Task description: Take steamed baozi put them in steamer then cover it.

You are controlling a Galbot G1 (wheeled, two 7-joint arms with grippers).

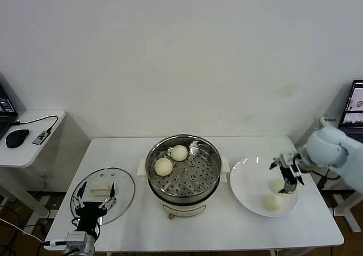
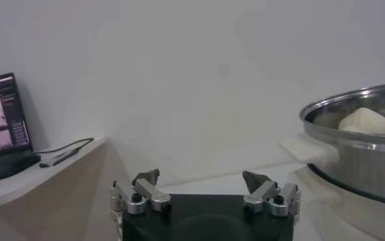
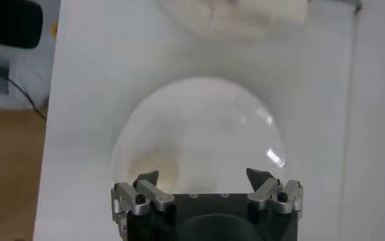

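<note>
The steamer [image 1: 182, 173] stands mid-table with two steamed baozi [image 1: 179, 152] [image 1: 163, 166] on its perforated tray. Two more baozi [image 1: 273, 202] [image 1: 278, 186] lie on the white plate [image 1: 247, 179] to its right, the farther one partly hidden by my right gripper [image 1: 287, 179]. That gripper hangs open over the plate with nothing held. In the right wrist view it [image 3: 202, 175] is above the plate [image 3: 199, 118], with a baozi [image 3: 154, 169] by one fingertip. The cover [image 1: 122, 182] lies flat at the table's front left. My left gripper [image 1: 96, 191] hovers open over it. The left wrist view shows this gripper [image 2: 201, 178], the steamer [image 2: 363, 150] and a baozi [image 2: 366, 122].
A side table [image 1: 31, 145] with a mouse and cable stands to the left, apart from the work table. A screen [image 1: 354, 105] shows at the far right. The table's front edge runs just below the cover and plate.
</note>
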